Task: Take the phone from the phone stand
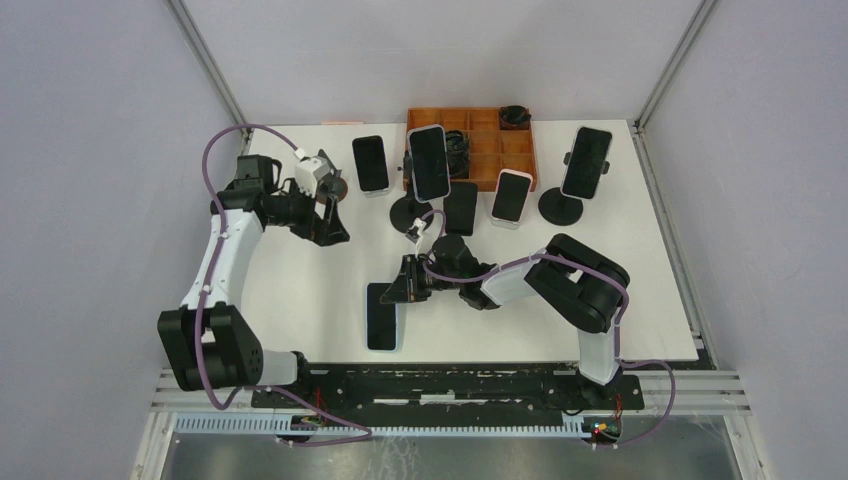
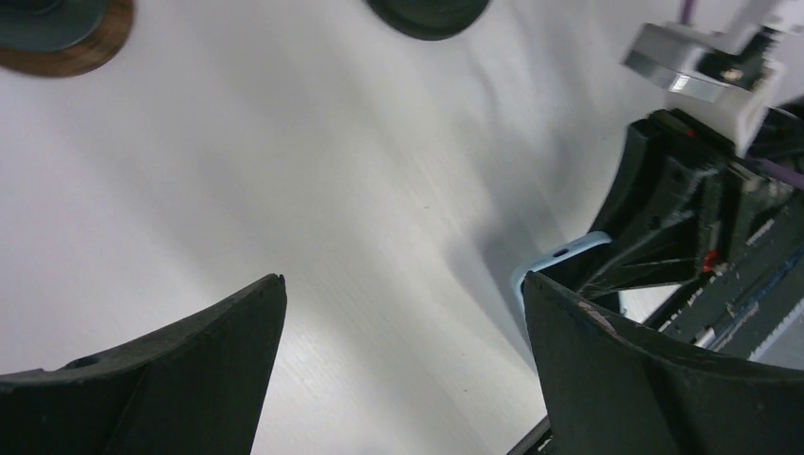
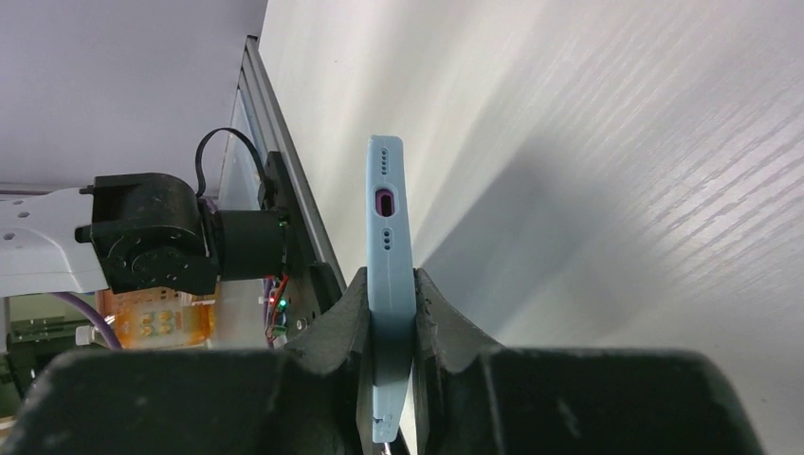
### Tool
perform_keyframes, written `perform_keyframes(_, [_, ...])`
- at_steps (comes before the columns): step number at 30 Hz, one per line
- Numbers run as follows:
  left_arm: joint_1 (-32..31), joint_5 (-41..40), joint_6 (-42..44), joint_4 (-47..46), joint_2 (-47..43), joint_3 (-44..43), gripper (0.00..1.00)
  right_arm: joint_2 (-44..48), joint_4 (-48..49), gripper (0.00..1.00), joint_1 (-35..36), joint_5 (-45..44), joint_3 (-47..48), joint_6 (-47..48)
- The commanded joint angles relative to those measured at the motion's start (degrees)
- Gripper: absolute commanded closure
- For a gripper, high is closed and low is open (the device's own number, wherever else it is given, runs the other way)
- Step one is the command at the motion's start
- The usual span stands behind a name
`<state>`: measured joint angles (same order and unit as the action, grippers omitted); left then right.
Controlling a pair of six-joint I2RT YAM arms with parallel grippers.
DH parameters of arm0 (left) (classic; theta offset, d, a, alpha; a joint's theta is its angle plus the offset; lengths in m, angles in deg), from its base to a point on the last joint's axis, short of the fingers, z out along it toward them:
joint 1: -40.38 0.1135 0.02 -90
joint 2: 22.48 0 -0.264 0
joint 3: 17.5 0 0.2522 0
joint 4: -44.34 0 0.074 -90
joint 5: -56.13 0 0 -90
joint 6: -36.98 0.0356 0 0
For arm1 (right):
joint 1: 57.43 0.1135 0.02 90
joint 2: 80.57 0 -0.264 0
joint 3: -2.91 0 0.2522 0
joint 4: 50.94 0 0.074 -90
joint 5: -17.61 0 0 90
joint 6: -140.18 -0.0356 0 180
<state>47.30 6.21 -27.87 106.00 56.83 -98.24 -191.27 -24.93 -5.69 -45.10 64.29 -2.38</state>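
- Top external view: the right gripper (image 1: 400, 287) reaches left over the white table (image 1: 300, 300) and is clamped on the far end of a phone with a black screen and a light blue case (image 1: 382, 320).
- The phone lies screen-up at the table's near middle, well apart from the stands at the back. I cannot tell whether it rests on the surface or hangs just above it.
- The left gripper (image 1: 330, 212) sits at the far left of the table, away from the phone.
- At the back are an orange plastic compartment tray (image 1: 520, 150) and, to its right, a black round-based stand (image 1: 560, 207) carrying another phone (image 1: 587, 160).
- Left wrist view: the left gripper (image 2: 403, 284) is spread wide, with only bare table (image 2: 284, 171) between its dark fingers (image 2: 190, 370).
- A pale blue corner of the phone (image 2: 561, 258) shows at right, next to the black body of the right gripper (image 2: 678, 218).
- Right wrist view: the phone (image 3: 387, 190) is seen edge-on, its charging port and speaker holes facing the camera.
- The right gripper (image 3: 389, 280) has its black fingers (image 3: 337, 322) pressed against both faces of the case.
- The pale table (image 3: 616, 142) fills the frame to the right of the phone, with a soft shadow on it.
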Motion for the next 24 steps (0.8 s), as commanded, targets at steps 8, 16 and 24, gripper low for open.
perform_keyframes(8, [3.19,-10.26,-11.90,-16.90,10.14,-6.68,0.16,4.28,-11.09,0.42,-1.75,-17.77,1.16,15.43])
perform_keyframes(16, [3.11,-8.75,-12.60,-18.47,22.76,-16.66,0.38,15.11,-16.71,0.26,-1.66,-21.26,-4.64,21.37])
perform_keyframes(24, [3.11,-7.19,-14.17,-20.96,30.43,-23.31,0.41,30.45,-16.93,0.25,-0.34,-19.89,-19.91,22.98])
